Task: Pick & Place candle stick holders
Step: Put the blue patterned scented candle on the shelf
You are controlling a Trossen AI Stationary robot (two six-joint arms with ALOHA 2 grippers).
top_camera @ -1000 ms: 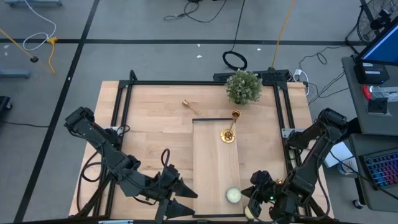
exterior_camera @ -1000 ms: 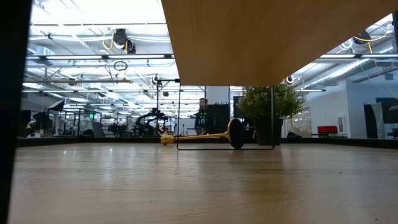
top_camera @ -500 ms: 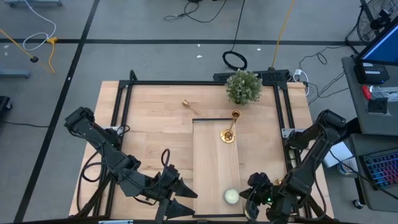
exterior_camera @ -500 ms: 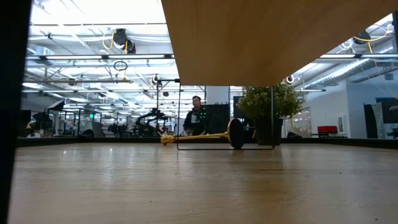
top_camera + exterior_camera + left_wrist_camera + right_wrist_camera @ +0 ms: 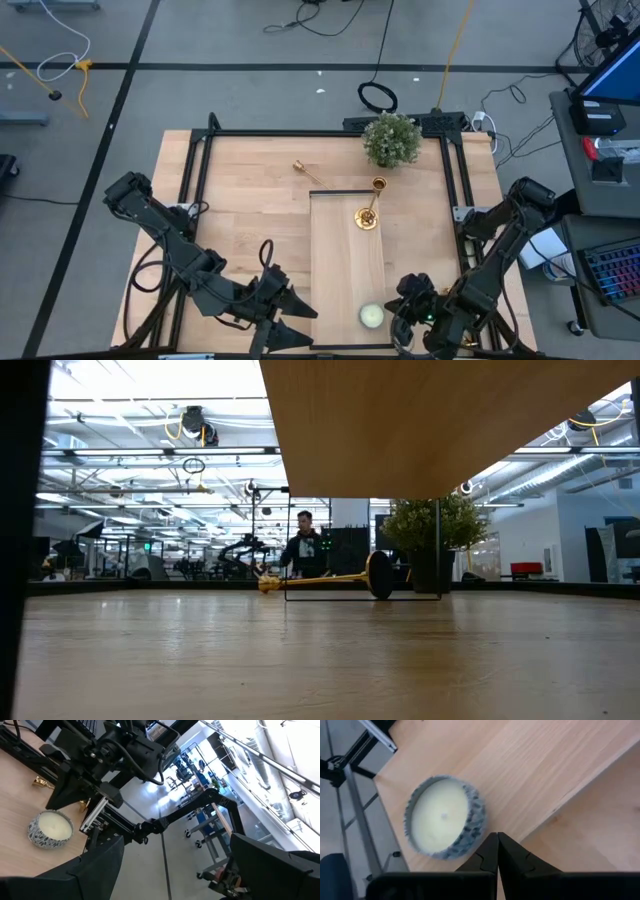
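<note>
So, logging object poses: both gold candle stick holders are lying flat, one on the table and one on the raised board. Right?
Not quite. The candle stick holder on the raised board stands upright; only the one on the table, lies flat, as the high view shows.

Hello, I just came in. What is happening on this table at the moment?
Nothing is held right now. The right gripper is shut and sits at the near edge of the table beside a round candle on a raised wooden board. The left gripper is open and waits near the table's front edge. One gold candle stick holder is on the board's far end, another lies flat on the table. A potted plant stands at the back.
</note>
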